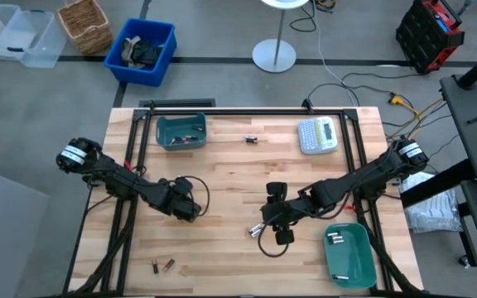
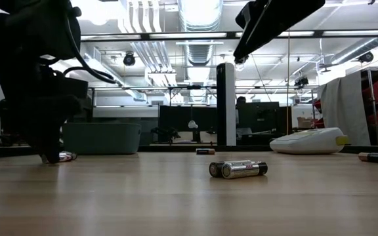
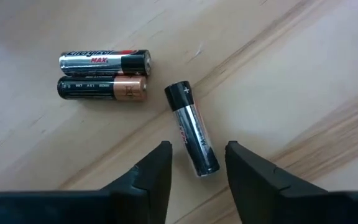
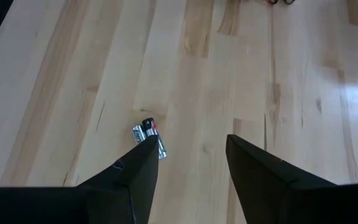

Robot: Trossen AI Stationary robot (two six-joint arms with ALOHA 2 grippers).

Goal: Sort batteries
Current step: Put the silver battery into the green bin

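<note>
The left hand (image 3: 197, 171) is low over the wooden surface (image 1: 222, 178), at the left-centre in the high view, with its fingers (image 3: 154, 174) parted and nothing held; the bottom end of a silver-and-black battery (image 3: 192, 129) lies on the surface between the fingertips, its plus end pointing away from the hand. Just beside that cell lie two more, touching side by side: a silver-and-black battery with red lettering (image 3: 104, 62) and a black-and-copper battery (image 3: 102, 88). The right hand (image 4: 188, 155) is over the surface right of centre, its fingers (image 4: 135, 171) spread apart and empty; a silvery battery (image 4: 149, 137) lies on the wood just ahead of one fingertip, and they do not touch. In the high view two small dark batteries (image 1: 162, 266) lie near the front edge on the left, and two batteries lie side by side near the back edge at the middle. A teal tray (image 1: 180, 132) at the back left holds some dark cells, too small to count. A second teal tray (image 1: 350, 257) at the front right holds a few silvery cells. A grey-white label maker (image 1: 317, 135) stands at the back right. In the low view a pair of batteries (image 2: 238, 169) lies side by side at mid-surface.
</note>
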